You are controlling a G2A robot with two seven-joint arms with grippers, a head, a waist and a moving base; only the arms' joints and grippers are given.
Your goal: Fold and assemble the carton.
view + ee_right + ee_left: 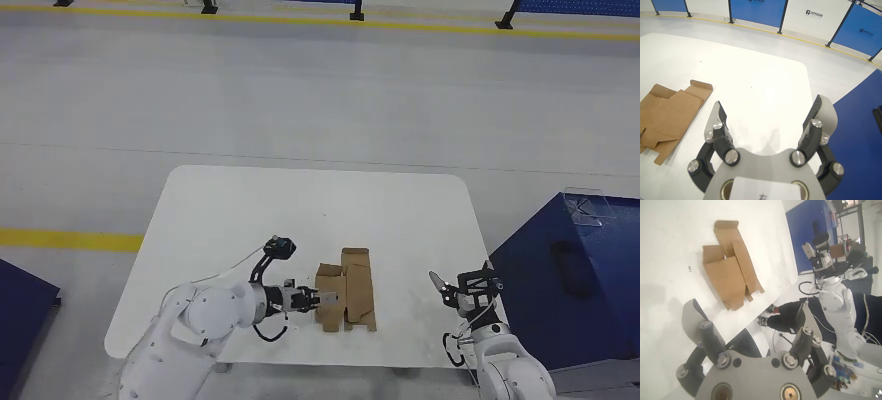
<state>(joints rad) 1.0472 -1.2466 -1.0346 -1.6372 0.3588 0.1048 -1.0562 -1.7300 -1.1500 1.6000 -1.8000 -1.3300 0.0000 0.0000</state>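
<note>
White table (300, 200) bears a flattened carton (350, 290) near its front edge; left gripper (746, 309), apparently just beside it, and right gripper (768, 100) both gape empty.

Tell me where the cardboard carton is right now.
In the top view the flat cardboard carton lies on the white table near its robot-side edge, just beside the left gripper and apart from the right gripper.

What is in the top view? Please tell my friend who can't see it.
A flattened brown carton lies near the robot-side edge of a white table. The left gripper, open, is close beside the carton; the right gripper, open, is apart near the table's corner.
</note>
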